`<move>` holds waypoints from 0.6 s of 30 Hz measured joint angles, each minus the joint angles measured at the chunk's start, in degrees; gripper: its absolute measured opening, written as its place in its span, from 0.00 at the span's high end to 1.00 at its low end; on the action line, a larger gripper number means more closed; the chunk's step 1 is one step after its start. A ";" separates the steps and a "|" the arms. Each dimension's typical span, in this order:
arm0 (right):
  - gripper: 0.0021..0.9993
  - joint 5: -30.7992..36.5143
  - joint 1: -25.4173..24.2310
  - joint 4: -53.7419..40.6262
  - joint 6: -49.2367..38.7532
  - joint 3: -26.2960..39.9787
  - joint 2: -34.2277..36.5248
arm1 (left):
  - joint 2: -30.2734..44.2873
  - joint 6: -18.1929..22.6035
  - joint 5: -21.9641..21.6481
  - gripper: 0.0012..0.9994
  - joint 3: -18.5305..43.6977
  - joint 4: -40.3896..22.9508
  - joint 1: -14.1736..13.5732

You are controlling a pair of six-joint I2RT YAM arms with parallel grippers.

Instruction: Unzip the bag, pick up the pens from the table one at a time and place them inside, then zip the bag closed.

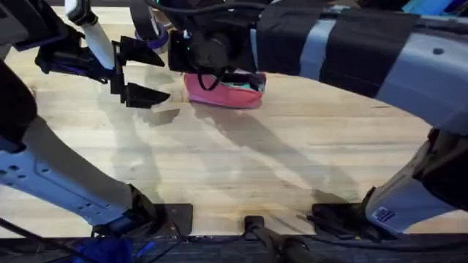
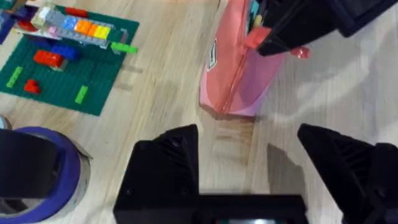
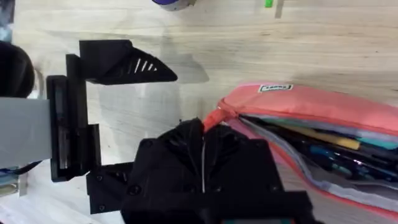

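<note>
Here the bag lies on the table toward its far edge, its zipper open along most of its length, with coloured items showing inside against the lining. The right hand is clenched at the pink zipper pull at the bag's end, apparently pinching it, though the grip is partly hidden. The left hand hangs released just beside the bag, fingers spread above bare wood.
</note>
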 joint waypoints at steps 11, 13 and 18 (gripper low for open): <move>0.97 -0.02 0.00 0.00 -0.37 0.00 0.00 | 0.00 0.00 4.10 0.01 0.00 2.03 -4.88; 0.97 -0.04 0.00 0.00 -0.37 0.00 -0.01 | 0.00 -0.08 4.39 0.01 0.00 3.32 -6.78; 0.97 -0.15 0.00 0.00 -0.37 0.00 -0.02 | 0.00 -2.88 4.30 0.01 0.00 7.98 -10.73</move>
